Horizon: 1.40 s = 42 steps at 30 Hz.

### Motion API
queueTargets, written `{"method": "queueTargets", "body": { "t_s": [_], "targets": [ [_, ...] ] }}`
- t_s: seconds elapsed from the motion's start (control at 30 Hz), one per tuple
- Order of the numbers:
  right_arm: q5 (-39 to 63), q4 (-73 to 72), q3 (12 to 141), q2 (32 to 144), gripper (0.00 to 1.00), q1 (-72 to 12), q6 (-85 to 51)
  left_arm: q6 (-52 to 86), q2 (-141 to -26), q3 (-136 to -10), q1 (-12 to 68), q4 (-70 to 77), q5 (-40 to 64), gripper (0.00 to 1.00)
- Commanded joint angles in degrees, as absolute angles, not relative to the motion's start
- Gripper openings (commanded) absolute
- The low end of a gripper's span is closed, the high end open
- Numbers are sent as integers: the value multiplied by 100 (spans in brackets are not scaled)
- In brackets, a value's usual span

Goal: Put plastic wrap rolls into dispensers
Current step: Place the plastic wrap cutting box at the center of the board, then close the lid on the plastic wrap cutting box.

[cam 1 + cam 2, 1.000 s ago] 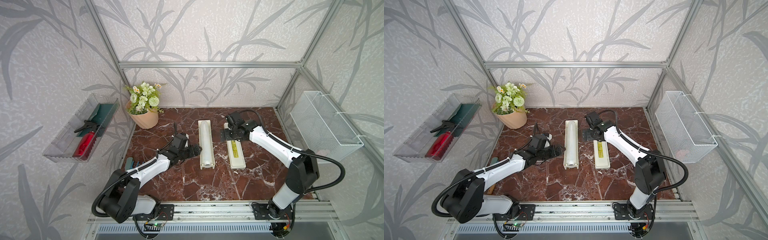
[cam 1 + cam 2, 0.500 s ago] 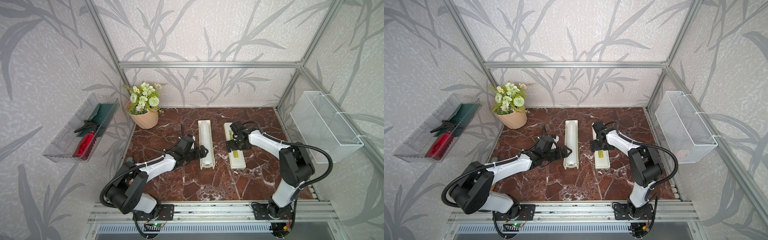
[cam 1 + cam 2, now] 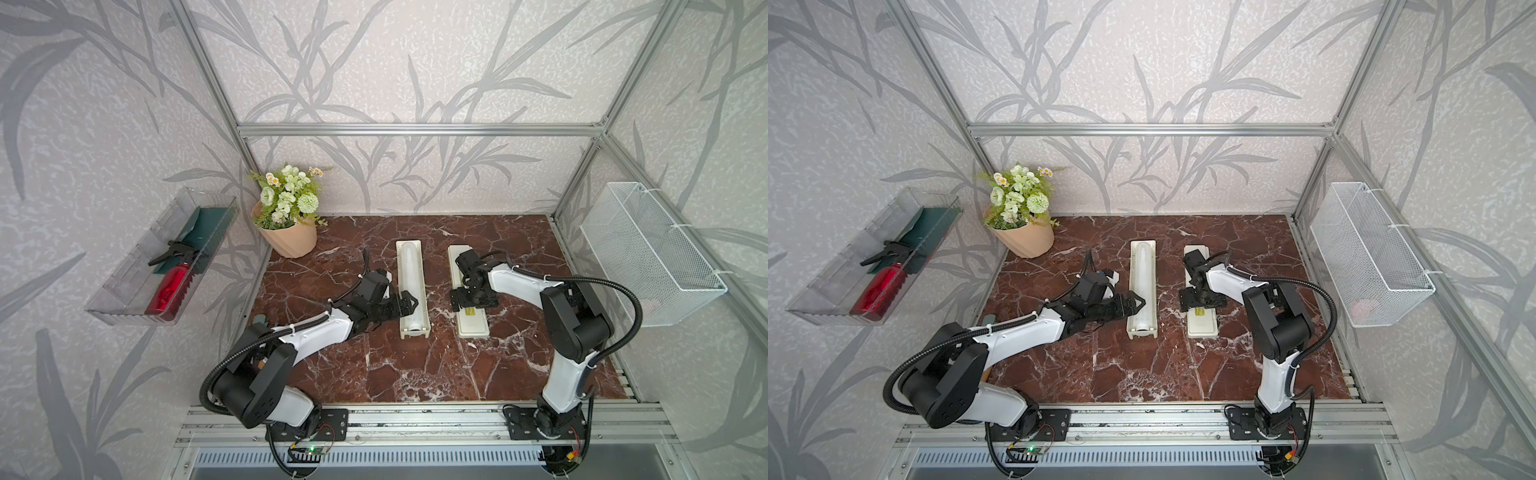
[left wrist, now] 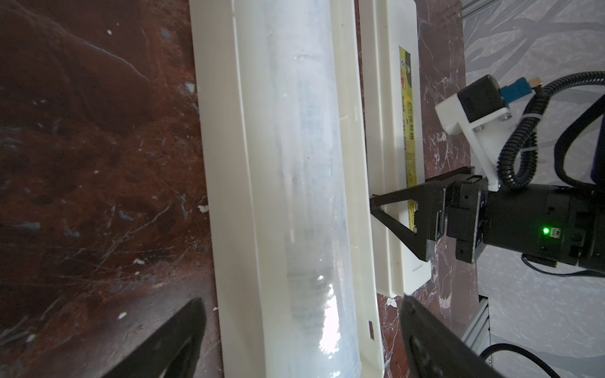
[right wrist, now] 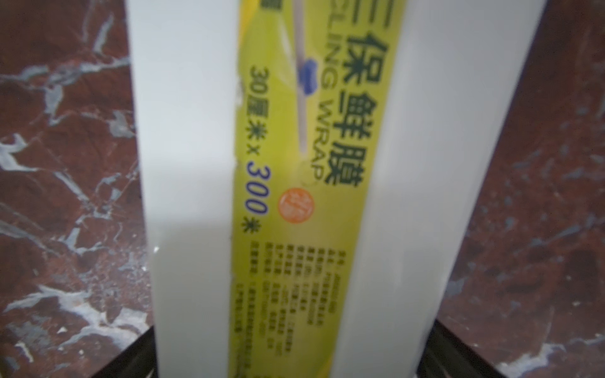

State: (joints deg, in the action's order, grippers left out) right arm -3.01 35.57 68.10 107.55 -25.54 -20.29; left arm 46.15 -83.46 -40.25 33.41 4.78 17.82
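Red-veined marble worktop. On the right wall, wire basket; on the left wall, clear tray with a red bottle. At far left of the worktop, flower pot. Near the middle, lying near-to-far, side by side but apart: open trough base on the left, lid on the right, flat, yellow-green label up. Inside the base, along its whole length, roll of whitish film. Astride the near part of base and roll, left pincer, spread wide, fingers clear of both sides, nothing held. Low across the lid, between its middle and near end, right pincer, spread to its widest, one finger just beside each long edge; contact not discernible, lid flat on the worktop.
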Motion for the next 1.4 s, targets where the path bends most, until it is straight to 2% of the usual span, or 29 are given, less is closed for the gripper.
{"method": "queueTargets", "body": {
  "t_s": [0.0, 0.07, 0.2, 0.27, 0.57, 0.77, 0.97, 1.13, 1.37],
  "targets": [
    [-439, 3674, 6807, 10990, 99, -2540, -2240, 4684, -8366, -4167, 3393, 541, 1714, 91],
    [-483, 3732, 6826, 10999, 99, -2540, -2274, 4724, -8397, -4172, 3425, 602, 1731, 91],
    [-518, 3769, 6829, 10873, 85, -2542, -2290, 4922, -8529, -4172, 3582, 867, 1800, 91],
    [-509, 3817, 6861, 10788, 81, -2540, -2311, 5010, -8582, -4188, 3669, 939, 1800, 91],
    [-340, 4272, 7223, 10276, 81, -2539, -2302, 5175, -8663, -4245, 3867, 1138, 1796, 91],
    [-277, 4700, 7571, 9814, 81, -2573, -2380, 4625, -8248, -4527, 3820, 107, 1362, 92],
    [193, 4888, 7930, 9350, 81, -2736, -2627, 4253, -7546, -4519, 3377, -583, 1096, 95],
    [294, 4918, 8377, 9419, 81, -3193, -2920, 4084, -7213, -4459, 2876, -1043, 1224, 95],
    [589, 4590, 8839, 9984, 81, -3708, -3251, 3974, -7054, -4380, 2699, -1294, 1296, 95]
  ]
}}
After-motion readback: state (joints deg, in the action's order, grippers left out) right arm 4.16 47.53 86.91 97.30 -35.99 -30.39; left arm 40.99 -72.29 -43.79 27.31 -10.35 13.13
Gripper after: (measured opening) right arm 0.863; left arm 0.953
